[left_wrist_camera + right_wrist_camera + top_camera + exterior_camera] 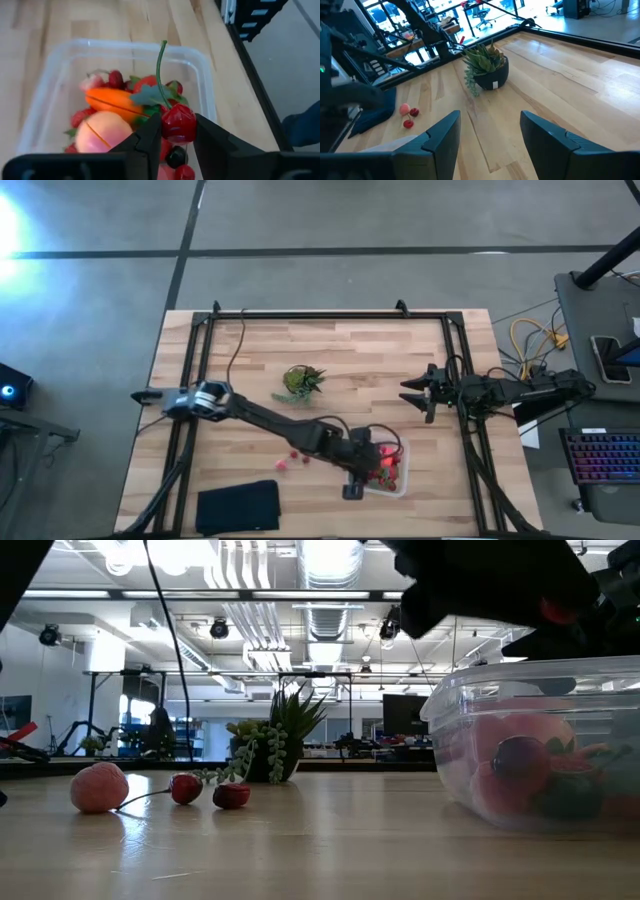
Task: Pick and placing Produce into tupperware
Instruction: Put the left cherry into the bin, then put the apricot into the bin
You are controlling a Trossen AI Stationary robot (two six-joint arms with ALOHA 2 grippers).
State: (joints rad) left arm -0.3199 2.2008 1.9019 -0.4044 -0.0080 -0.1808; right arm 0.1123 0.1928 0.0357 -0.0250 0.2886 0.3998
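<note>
Left hand (176, 145) is pinching a red berry (178, 123) above the tupperware (393, 477) already holding produce; three loose pieces (99, 787) are lying on the table (350, 370) nearby, and farther off the right hand (412, 397) is hovering with fingers spread

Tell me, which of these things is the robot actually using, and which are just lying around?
In use: left gripper holding a red cherry, clear tupperware.
Lying about: potted succulent, black pad, loose produce on the table, waiting right gripper.
</note>
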